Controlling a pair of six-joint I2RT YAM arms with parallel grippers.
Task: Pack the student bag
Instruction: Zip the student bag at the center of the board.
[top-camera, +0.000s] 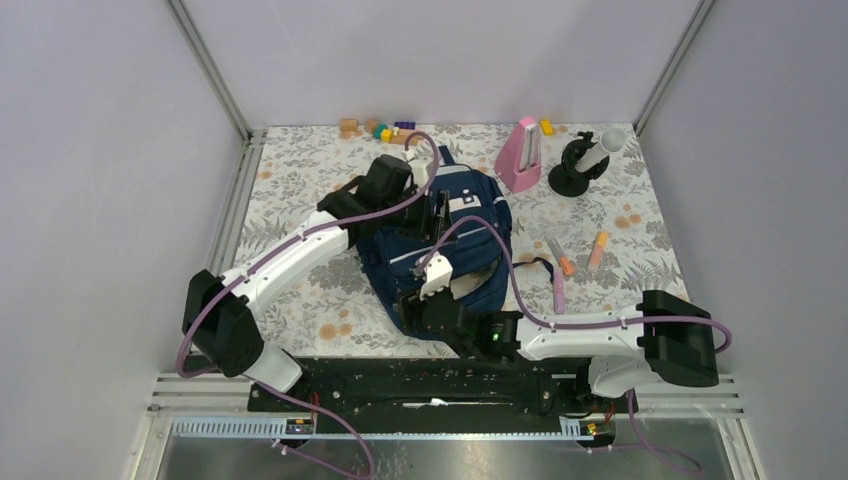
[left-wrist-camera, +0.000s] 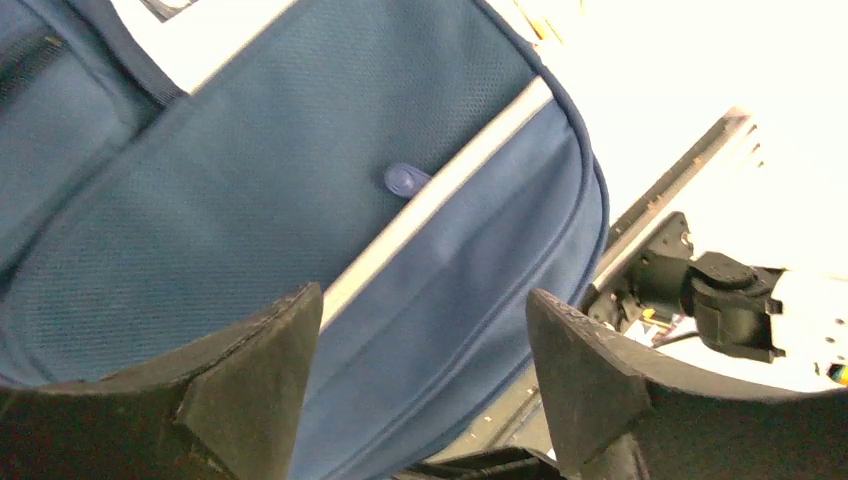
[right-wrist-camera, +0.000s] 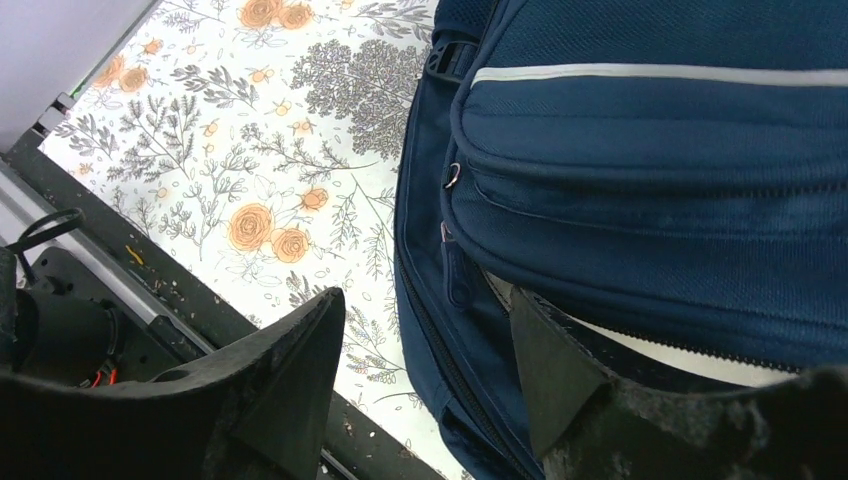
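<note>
On floral table (top-camera: 300, 190), navy student bag (top-camera: 478, 225), white patch (top-camera: 461, 203) unreadable

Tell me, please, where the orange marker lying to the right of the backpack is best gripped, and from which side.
Grip the orange marker across its middle, coming straight down from above. It lies flat on the table, long and thin, with bare table along both long sides, so its narrow width is probably the easiest to pinch.
</note>
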